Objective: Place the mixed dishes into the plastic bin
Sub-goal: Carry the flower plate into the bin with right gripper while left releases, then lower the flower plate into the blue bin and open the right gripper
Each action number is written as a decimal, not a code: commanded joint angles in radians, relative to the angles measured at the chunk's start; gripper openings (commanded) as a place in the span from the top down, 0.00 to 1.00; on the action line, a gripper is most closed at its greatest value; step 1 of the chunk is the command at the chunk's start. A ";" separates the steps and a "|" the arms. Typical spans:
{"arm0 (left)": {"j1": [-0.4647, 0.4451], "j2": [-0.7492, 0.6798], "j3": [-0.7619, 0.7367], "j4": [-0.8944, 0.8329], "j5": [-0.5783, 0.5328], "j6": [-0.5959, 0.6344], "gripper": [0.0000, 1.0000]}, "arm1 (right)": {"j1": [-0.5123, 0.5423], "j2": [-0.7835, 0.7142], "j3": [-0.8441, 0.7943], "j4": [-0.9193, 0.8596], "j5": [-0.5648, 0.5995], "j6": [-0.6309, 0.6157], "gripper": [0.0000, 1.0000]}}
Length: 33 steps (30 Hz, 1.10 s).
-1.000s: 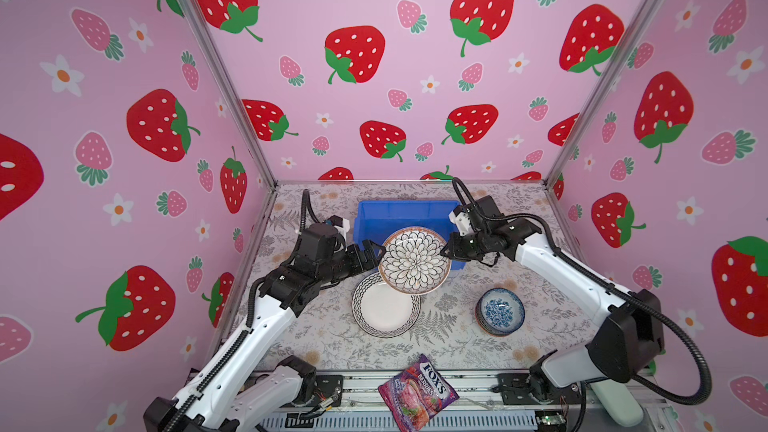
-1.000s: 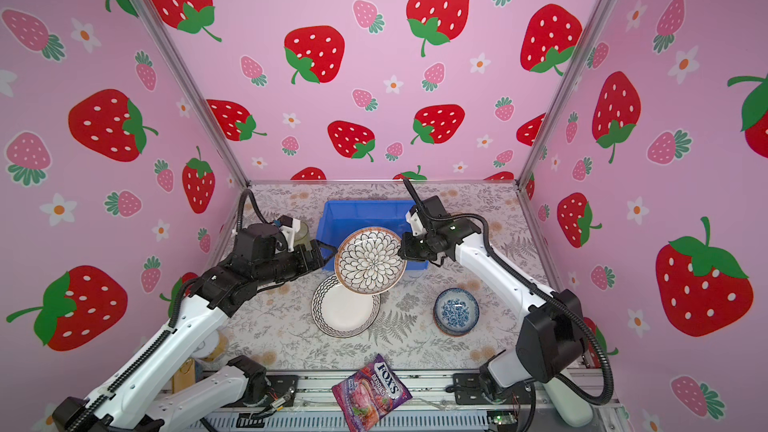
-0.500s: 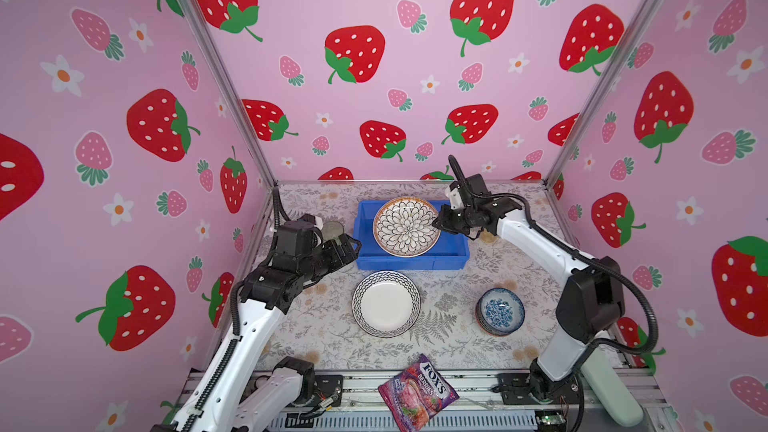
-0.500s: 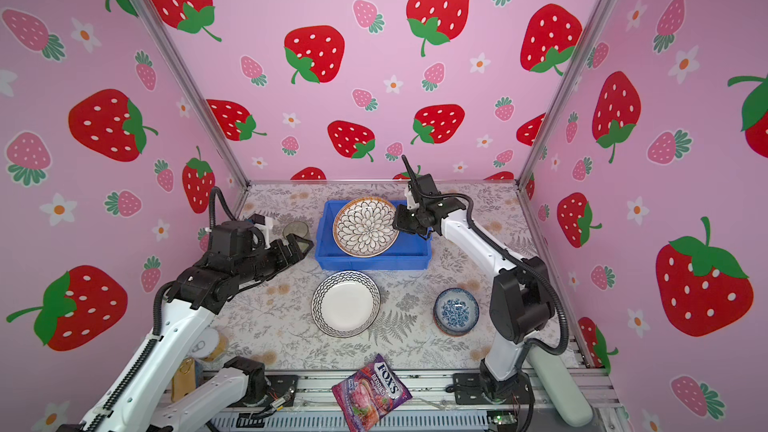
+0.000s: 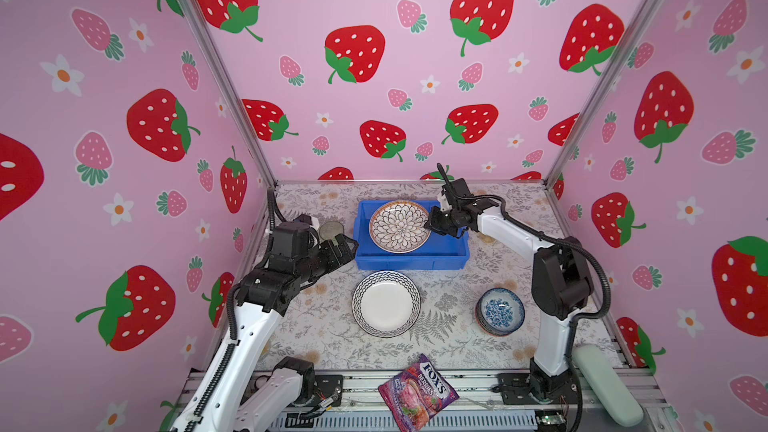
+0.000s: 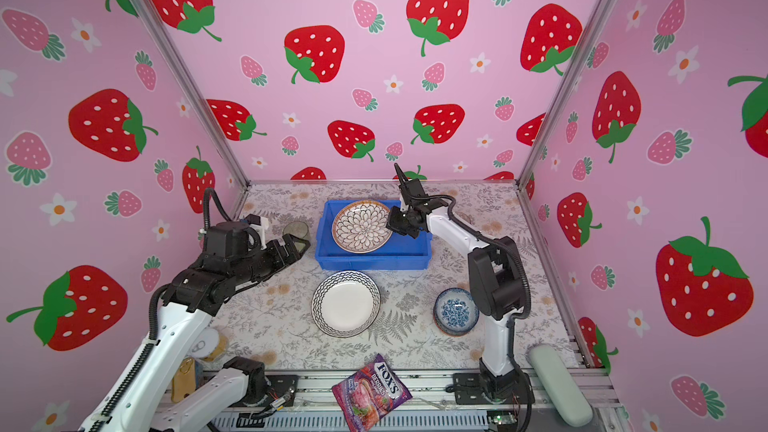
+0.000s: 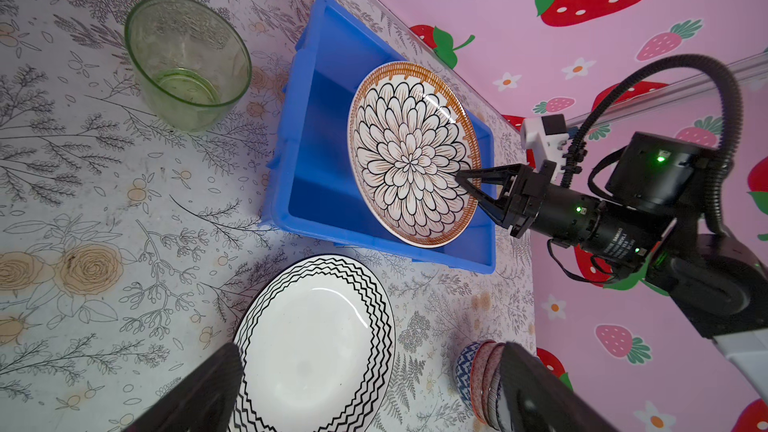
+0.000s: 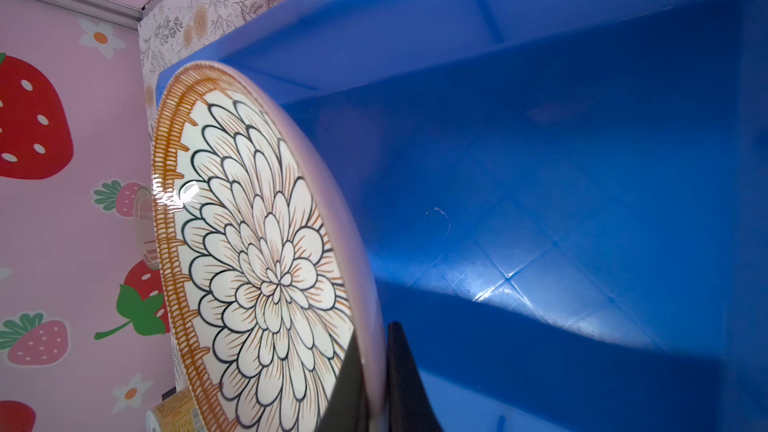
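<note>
Nearest you, the purple candy bag lies on the front rail at the edge of the bench. Just behind it you have the zigzag plate flat on the bench, and to its right the stack of bowls, a blue one on top.

Further back on your left, the left claw hangs over the bench with its jaws wide apart and nothing in them, just beside the left wall of the blue bin. The green tumbler stands upright close behind that claw.

Farthest back, look at the bin itself: the petal plate sits tilted inside it. The right claw is clamped on the plate's right rim, one of the fingers on each face. You cannot tell whether the plate's lower edge touches the bin floor.
</note>
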<state>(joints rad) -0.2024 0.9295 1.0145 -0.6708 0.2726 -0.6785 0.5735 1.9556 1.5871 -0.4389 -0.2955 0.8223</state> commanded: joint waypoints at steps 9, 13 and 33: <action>0.035 0.051 0.001 0.042 0.045 0.015 0.01 | 0.006 0.036 0.021 0.198 -0.034 0.106 1.00; 0.043 0.069 -0.017 0.065 0.066 0.011 0.01 | 0.019 0.042 0.011 0.212 -0.033 0.114 1.00; 0.062 0.126 -0.022 0.085 0.123 0.022 0.01 | 0.042 0.099 -0.040 0.304 -0.034 0.172 1.00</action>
<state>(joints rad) -0.1455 1.0531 0.9936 -0.6010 0.3775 -0.6727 0.6090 2.0712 1.5364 -0.2470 -0.2958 0.9516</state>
